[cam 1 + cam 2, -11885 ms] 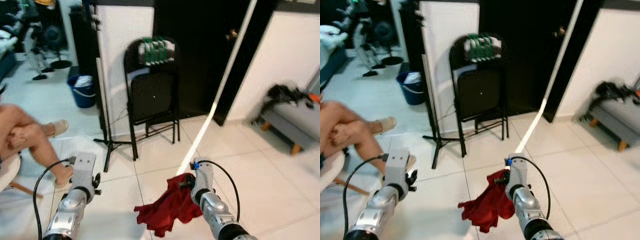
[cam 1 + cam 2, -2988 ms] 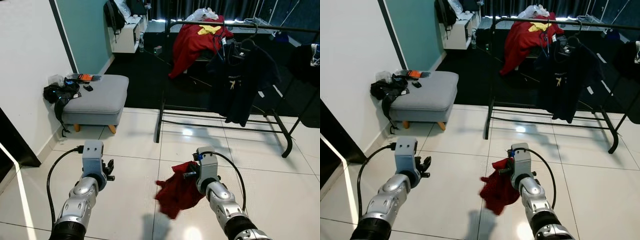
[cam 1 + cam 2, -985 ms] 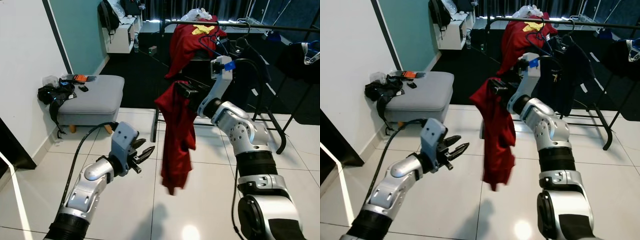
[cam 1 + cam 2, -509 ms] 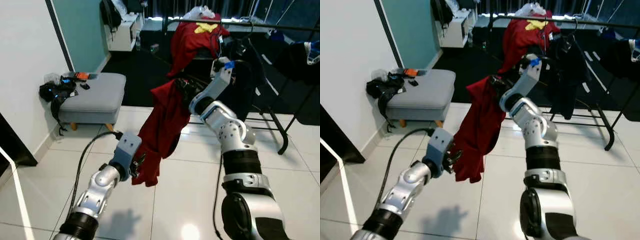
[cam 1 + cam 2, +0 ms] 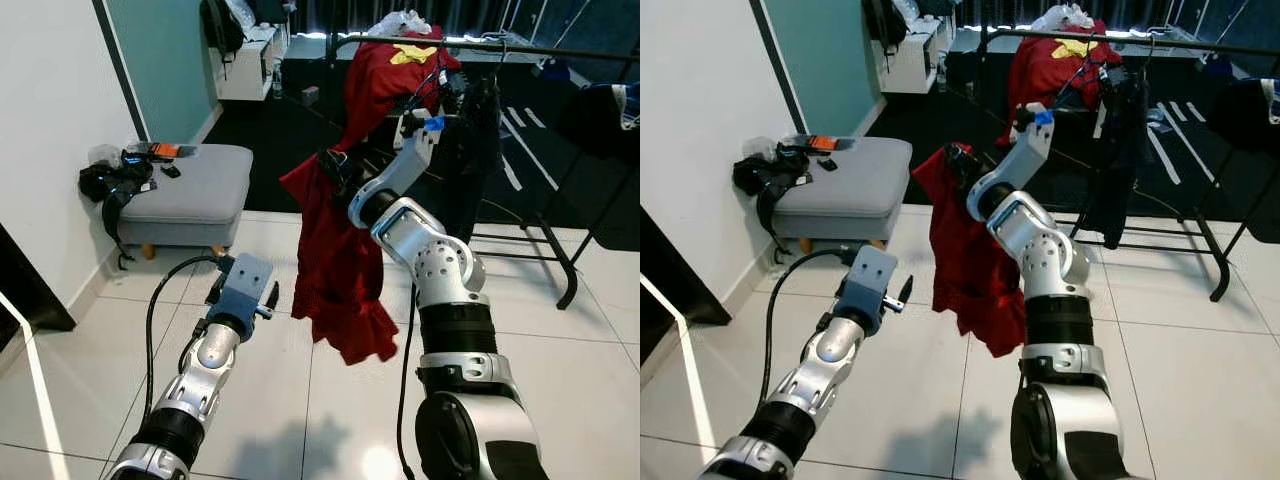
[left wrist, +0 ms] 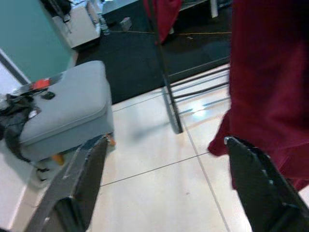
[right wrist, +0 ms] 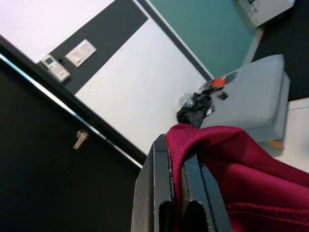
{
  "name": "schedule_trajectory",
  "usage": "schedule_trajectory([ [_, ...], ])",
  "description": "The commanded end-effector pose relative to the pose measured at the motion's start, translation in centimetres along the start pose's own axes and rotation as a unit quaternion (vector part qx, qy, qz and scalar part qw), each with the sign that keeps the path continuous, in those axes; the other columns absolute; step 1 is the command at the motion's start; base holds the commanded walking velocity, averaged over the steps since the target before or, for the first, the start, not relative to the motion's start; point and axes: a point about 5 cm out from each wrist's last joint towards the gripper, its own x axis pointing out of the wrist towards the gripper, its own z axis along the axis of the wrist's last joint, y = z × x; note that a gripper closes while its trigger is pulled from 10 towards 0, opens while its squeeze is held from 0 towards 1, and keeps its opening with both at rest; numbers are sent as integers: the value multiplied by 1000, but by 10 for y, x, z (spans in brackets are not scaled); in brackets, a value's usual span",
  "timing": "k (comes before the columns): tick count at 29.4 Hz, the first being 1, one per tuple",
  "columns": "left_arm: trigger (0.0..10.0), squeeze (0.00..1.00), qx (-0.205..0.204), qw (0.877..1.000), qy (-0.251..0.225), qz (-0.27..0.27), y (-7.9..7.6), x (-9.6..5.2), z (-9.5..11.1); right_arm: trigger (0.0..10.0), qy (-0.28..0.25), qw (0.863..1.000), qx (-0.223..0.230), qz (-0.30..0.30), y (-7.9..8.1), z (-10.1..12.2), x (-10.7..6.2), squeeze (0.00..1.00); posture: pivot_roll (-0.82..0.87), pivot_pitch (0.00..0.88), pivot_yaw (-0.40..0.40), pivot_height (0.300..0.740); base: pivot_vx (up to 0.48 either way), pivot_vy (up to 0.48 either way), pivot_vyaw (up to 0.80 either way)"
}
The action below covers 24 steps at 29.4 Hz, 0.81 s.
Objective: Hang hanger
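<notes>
Our right gripper (image 5: 330, 165) clamps the red garment (image 5: 340, 262); it looks soft and light. Our left gripper (image 6: 164, 179), fingers apart, sits at eight o'clock of it; we'd grip near the collar.

My two head eyes look forward and down across the tiled floor toward the clothes rack (image 5: 500, 45), taking in both arms and the grey ottoman (image 5: 185, 190) beside the rack. My left wrist camera sits low, looking along its fingers (image 6: 79, 183) toward the rack's foot, and shares the ottoman with the head views. My right wrist camera faces away from the rack, toward the white wall beyond that ottoman.
</notes>
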Motion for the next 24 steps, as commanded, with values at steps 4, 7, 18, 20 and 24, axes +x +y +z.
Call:
schedule_trajectory([
  [4, 10000, 1000, -39, 998, 11, -42, -16, -3, -7, 10000, 3, 999, -1, 32, 16, 3, 2, 0, 76, 78, -9, 740, 0, 0, 0],
  [7, 10000, 1000, -45, 998, 10, -51, -20, -4, -7, 10000, 5, 999, 1, 37, 18, 3, 2, 0, 75, 78, -9, 740, 0, 0, 0],
  [18, 10000, 0, -26, 998, 34, -50, -31, -2, -17, 10000, 15, 997, 20, 71, 33, 6, 0, 0, 71, 79, -11, 740, 0, 0, 0],
  [20, 10000, 0, -17, 999, 40, -33, -26, -1, -18, 10000, 17, 997, 19, 77, 35, 7, -1, 0, 71, 79, -12, 740, 0, 0, 0],
  [24, 10000, 0, 0, 999, 47, -13, -19, 0, -20, 10000, 19, 996, 20, 84, 38, 7, -1, 0, 70, 79, -11, 740, 0, 0, 0],
])
